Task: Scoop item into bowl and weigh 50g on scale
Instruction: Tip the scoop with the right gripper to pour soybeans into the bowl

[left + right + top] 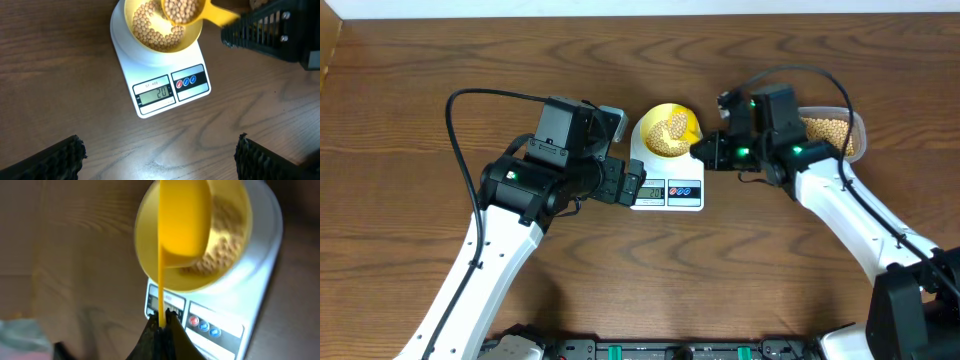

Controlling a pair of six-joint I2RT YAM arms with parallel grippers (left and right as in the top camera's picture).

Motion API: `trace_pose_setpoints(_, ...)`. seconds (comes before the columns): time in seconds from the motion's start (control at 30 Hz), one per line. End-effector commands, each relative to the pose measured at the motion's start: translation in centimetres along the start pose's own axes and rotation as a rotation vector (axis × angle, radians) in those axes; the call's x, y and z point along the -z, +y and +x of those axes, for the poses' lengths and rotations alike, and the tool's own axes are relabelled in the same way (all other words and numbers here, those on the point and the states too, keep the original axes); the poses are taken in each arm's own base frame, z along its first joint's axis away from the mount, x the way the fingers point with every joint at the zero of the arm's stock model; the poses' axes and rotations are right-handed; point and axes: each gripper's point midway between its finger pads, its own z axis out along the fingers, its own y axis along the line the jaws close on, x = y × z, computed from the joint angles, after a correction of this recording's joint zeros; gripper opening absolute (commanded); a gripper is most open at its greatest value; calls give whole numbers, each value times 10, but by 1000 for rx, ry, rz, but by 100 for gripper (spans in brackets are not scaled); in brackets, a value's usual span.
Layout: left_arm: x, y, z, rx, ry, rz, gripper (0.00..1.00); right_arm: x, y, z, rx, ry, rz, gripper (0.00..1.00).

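Tipping the scoop [182, 10] over the bowl [125, 12] on the scale [127, 60]: we should roll slowly, dribbling beans [150, 30] while watching the display [156, 93]. Right gripper [162, 322] pinches the scoop handle beside the scale; left gripper [160, 157] hangs spread to the left of the scale.

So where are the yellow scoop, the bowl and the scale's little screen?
scoop [220, 17]: left wrist view, on its handle.
bowl [127, 17]: left wrist view, on its left inner wall.
scale [155, 93]: left wrist view, on its display.
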Motion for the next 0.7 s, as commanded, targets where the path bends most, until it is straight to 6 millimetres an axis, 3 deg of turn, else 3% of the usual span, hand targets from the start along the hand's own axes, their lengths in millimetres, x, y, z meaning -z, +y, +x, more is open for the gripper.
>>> trace_pose_setpoints(0.0, 10, -1, -10, 7, -36, -5, 98, 4, 14, -24, 185, -62, 86, 1)
trace_pose_setpoints(0.13, 10, -1, -10, 7, -35, -5, 98, 7, 22, -31, 268, -76, 169, 1)
trace_pose_setpoints(0.27, 10, -1, -10, 7, -35, -5, 98, 10, 15, -35, 316, -92, 296, 1)
trace_pose_setpoints(0.67, 10, -1, -10, 7, -36, -5, 98, 8, 12, -26, 496, -67, 447, 1)
